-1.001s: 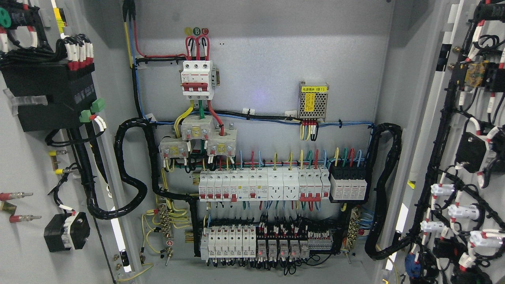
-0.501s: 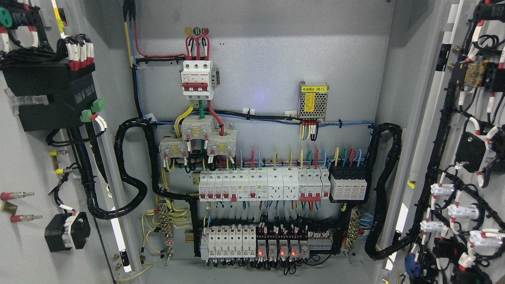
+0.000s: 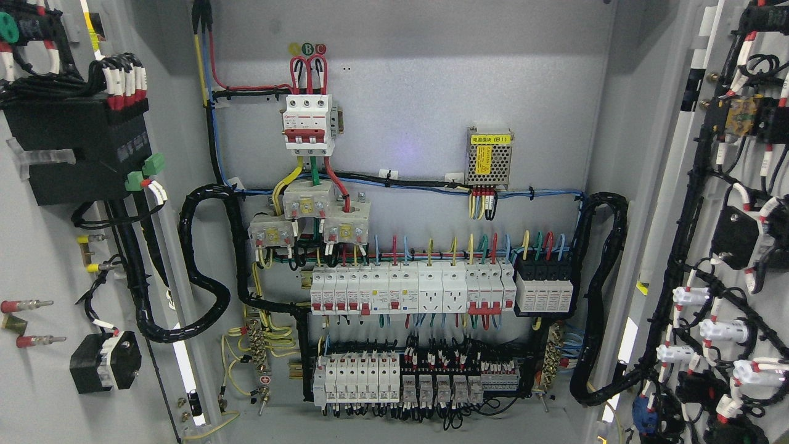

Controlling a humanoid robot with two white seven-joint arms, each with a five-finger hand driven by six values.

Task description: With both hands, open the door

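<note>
**Both cabinet doors stand open, my hands are out of the picture**

I look straight into the electrical cabinet. The left door [image 3: 37, 259] is swung wide to my left, and its inner face carries a black module [image 3: 74, 148] with green connectors and a bundle of black cable. The right door [image 3: 733, 246] is swung wide to my right, and on its inner face I see black wiring and several white-and-red plugs [image 3: 709, 333].

Neither of my hands shows in this view, so I cannot tell if their fingers are open or closed, and I cannot say that they touch the doors.

Between the doors the grey back panel [image 3: 419, 92] is fully visible. Near its top sits a white three-pole breaker [image 3: 309, 122] with red levers, and red looped wires enter it from above. To the right of it hangs a small perforated power supply [image 3: 489, 157] with a yellow label. Lower, a long row of white breakers [image 3: 407, 290] runs across the panel, and a second row [image 3: 357, 377] lies under it. Thick black conduit [image 3: 203, 271] loops at the left side, and another loop [image 3: 601, 296] at the right side.
</note>
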